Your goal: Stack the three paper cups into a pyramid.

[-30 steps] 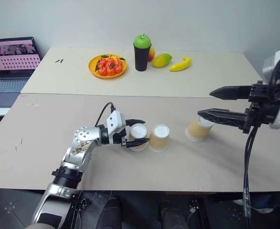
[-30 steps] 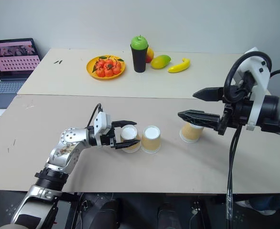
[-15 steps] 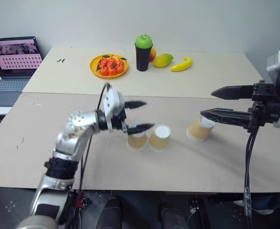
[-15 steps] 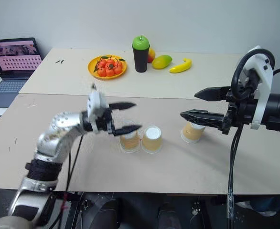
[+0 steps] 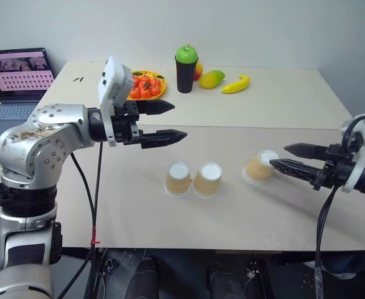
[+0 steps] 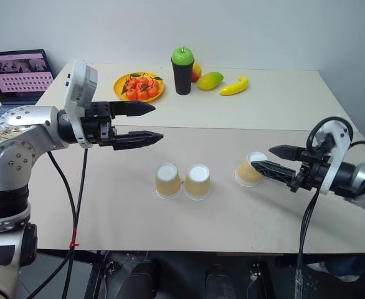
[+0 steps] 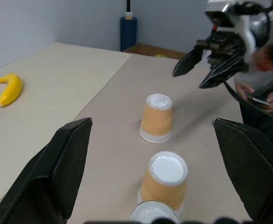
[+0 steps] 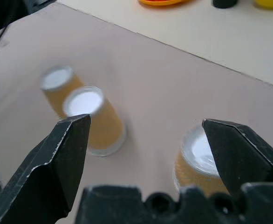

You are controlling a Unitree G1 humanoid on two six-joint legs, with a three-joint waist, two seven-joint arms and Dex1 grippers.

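Note:
Two tan paper cups (image 5: 178,179) (image 5: 208,179) stand upside down side by side at the table's middle front. The third paper cup (image 5: 259,168) stands upside down to their right, apart from them. My left gripper (image 5: 176,120) hangs open and empty well above the table, up and to the left of the pair. My right gripper (image 5: 279,156) is still above cup height, open and level, just right of the third cup. The right wrist view has that cup (image 8: 199,161) ahead of one finger (image 8: 239,149), not between the two.
At the back stand a black cup with a green top (image 5: 185,61), an orange plate of fruit (image 5: 140,86), a mango (image 5: 212,78) and a banana (image 5: 235,83). A laptop (image 5: 17,81) sits far left. A seated person (image 7: 267,79) is beyond the right arm.
My left gripper has risen off the left cup, leaving it standing beside its neighbour. My right gripper has sunk towards the third cup but is still higher than it.

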